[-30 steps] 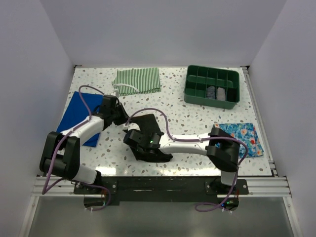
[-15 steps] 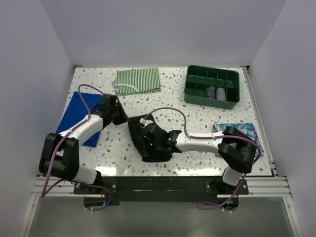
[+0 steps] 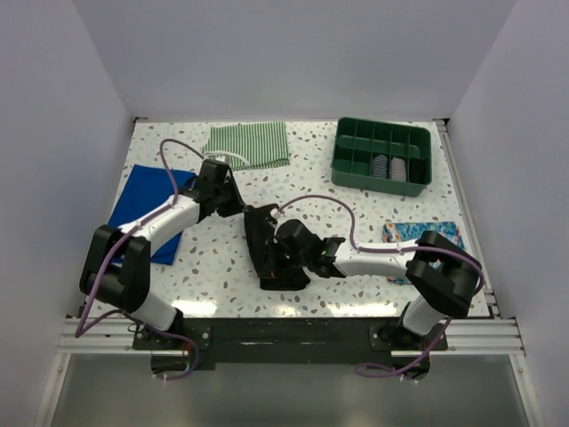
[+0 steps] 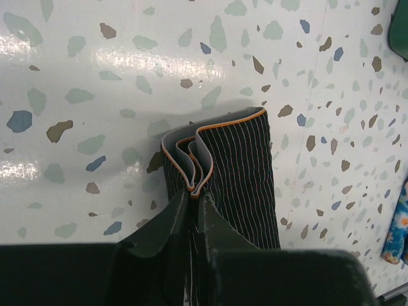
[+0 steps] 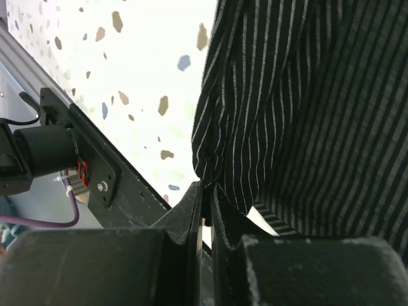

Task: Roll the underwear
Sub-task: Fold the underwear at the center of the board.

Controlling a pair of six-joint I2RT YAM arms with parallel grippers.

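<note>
The underwear (image 3: 265, 242) is black with thin white pinstripes and lies as a narrow folded strip near the table's front middle. My left gripper (image 3: 240, 210) is shut on its far end. In the left wrist view it pinches the bunched, orange-edged waistband folds (image 4: 193, 194) of the underwear (image 4: 239, 166), which lies on the table. My right gripper (image 3: 286, 260) is shut on the near end. In the right wrist view it clamps a gathered fold (image 5: 207, 188) of the underwear (image 5: 306, 115) close to the table's front rail.
A green-and-white striped cloth (image 3: 249, 145) lies at the back. A green divided tray (image 3: 340, 169) with rolled items stands back right. A blue cloth (image 3: 142, 209) lies left under the left arm. A blue floral cloth (image 3: 433, 232) lies right, partly under the right arm.
The underwear has gone from a wide heap to a narrow strip. My left gripper moved right and away from me. My right gripper moved right along the near end.
</note>
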